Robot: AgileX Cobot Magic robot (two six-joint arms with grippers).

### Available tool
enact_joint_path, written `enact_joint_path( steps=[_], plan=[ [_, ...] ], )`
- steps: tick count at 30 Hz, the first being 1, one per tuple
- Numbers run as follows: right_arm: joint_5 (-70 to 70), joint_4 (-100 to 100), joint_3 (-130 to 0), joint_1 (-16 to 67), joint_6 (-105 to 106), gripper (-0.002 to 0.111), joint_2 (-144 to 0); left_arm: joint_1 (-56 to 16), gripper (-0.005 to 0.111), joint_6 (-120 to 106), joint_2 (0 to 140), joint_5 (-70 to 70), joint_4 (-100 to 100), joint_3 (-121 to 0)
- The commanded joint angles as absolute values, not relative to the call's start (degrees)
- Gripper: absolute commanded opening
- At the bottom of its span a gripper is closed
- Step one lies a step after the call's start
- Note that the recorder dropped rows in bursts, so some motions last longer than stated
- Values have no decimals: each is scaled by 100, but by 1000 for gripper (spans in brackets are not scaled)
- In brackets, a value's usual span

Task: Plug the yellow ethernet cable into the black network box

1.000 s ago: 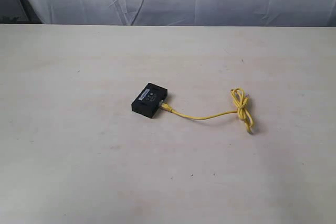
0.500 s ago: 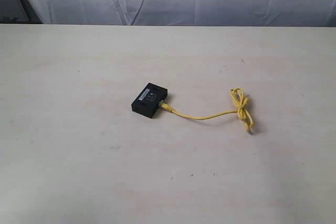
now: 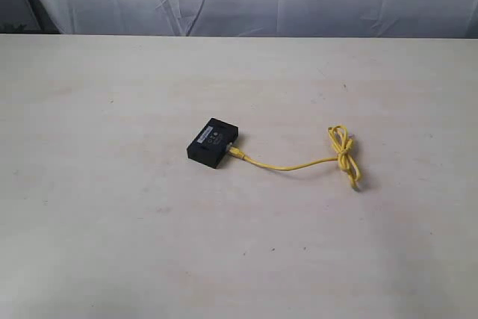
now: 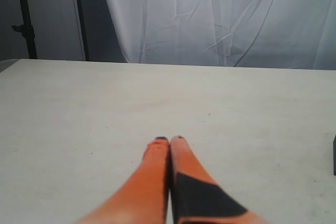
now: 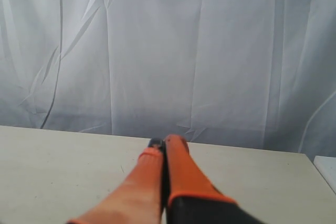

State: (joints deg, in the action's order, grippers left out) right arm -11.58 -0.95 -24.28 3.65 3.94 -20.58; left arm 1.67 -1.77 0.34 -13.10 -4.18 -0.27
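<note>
- Our left jaws are pressed shut, orange fingers (image 4: 155, 182) touching, nothing between them.
- Our right jaws are closed too, and empty.
- We see the small flat black network box (image 3: 213, 142) near the centre of the pale surface (image 3: 112, 222).
- The thin yellow ethernet cable (image 3: 291, 165) meets its 4 o'clock side; the knotted bundle (image 3: 345, 156) rests at 3 o'clock.

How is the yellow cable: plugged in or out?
Apparently in: the yellow ethernet cable ends at the black network box side; full seating cannot tell.
</note>
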Motion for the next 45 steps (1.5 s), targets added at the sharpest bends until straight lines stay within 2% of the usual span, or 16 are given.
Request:
enact_joint_path(
  steps=[1,15,21,27,32,45],
  plan=[
    [-1119,-97,-2403,331,388,0,-2027,166,0,-159,0,-1316,-390,0],
    [-1395,0,-2348,331,434,0,-2027,166,0,-159,0,-1316,-390,0],
    [-319,0,-994,331,434,0,-1410,166,0,-158,0,-1293,-374,0],
    [-301,-308,0,-53,422,0,-527,166,0,-158,0,-1293,-374,0],
    [-849,-308,0,-68,422,0,0,166,0,-158,0,-1293,-374,0],
    [-1320,-306,0,-68,433,0,0,166,0,-158,0,-1293,-374,0]
  ],
)
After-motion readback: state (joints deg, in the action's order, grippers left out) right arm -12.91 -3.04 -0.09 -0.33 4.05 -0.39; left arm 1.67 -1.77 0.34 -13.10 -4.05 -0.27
